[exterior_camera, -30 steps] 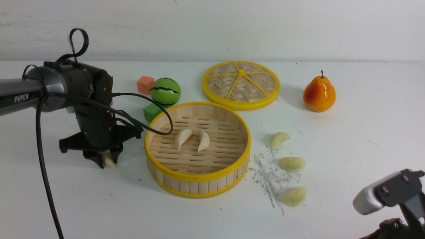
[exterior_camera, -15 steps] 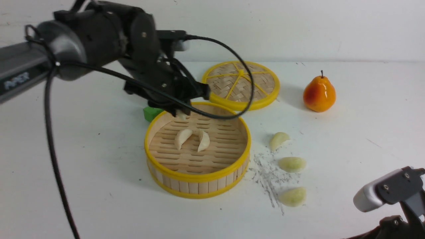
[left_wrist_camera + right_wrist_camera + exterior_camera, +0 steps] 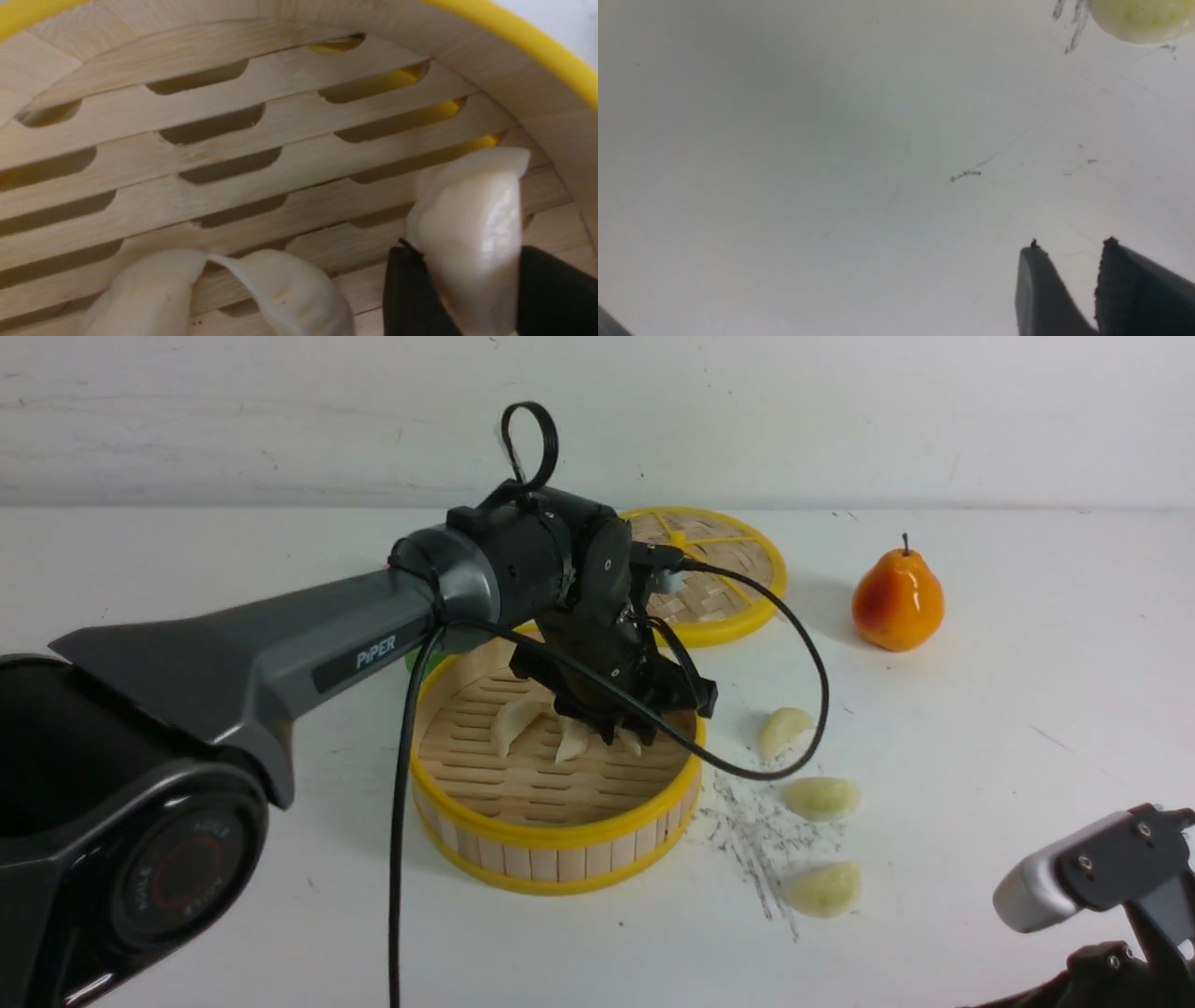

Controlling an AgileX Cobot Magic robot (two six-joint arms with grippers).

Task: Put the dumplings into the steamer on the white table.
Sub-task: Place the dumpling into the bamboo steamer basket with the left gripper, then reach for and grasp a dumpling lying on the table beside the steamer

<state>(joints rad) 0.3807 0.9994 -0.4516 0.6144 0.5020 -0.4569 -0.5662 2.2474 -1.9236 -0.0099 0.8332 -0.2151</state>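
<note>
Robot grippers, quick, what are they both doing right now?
Left gripper: around a cream-white dumpling; can't tell if it's gripping or letting go.
Right gripper: open a little, nothing between its fingertips.

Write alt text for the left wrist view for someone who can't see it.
A cream dumpling sits between the fingertips of the left end effector, inside the bamboo steamer. Two more cream dumplings, partly cut off by the frame, lie close together on its slatted floor.
</note>
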